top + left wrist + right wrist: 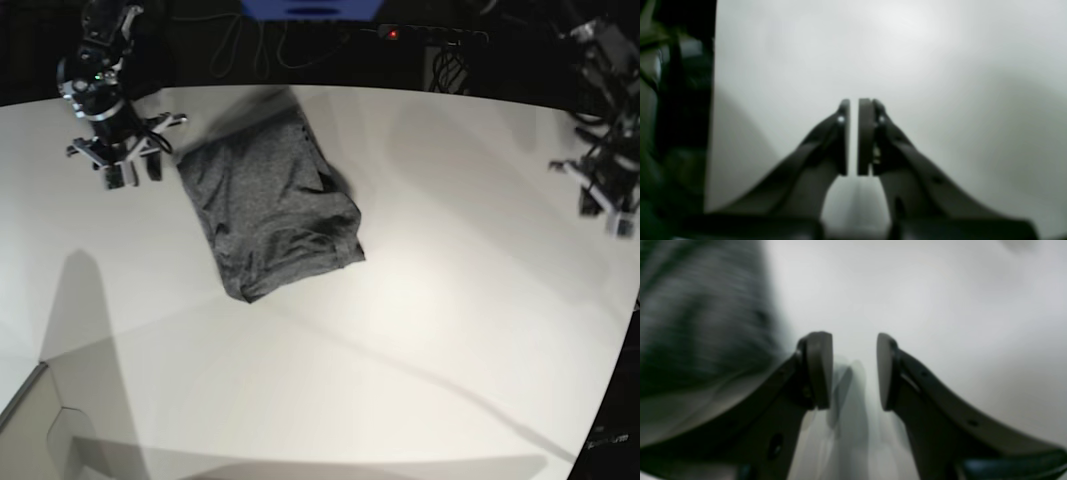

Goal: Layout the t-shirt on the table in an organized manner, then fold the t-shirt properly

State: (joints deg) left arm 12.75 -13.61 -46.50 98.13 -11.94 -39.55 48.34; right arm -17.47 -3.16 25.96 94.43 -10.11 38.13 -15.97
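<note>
The dark grey t-shirt (270,205) lies folded into a compact rectangle on the white table (420,340), towards the back left. My right gripper (128,175) hovers just left of the shirt's far corner. In its wrist view the jaws (855,340) stand apart with only bare table (940,306) between them, and the blurred shirt (700,316) fills the left side. My left gripper (605,212) is far off at the table's right edge. Its wrist view shows the fingers (854,103) pressed almost together over bare table (907,50), holding nothing.
Beyond the table's far edge is a dark area with cables and a power strip with a red light (392,33). A pale panel (40,420) sits at the front left corner. The table's edge (711,116) runs close to the left gripper.
</note>
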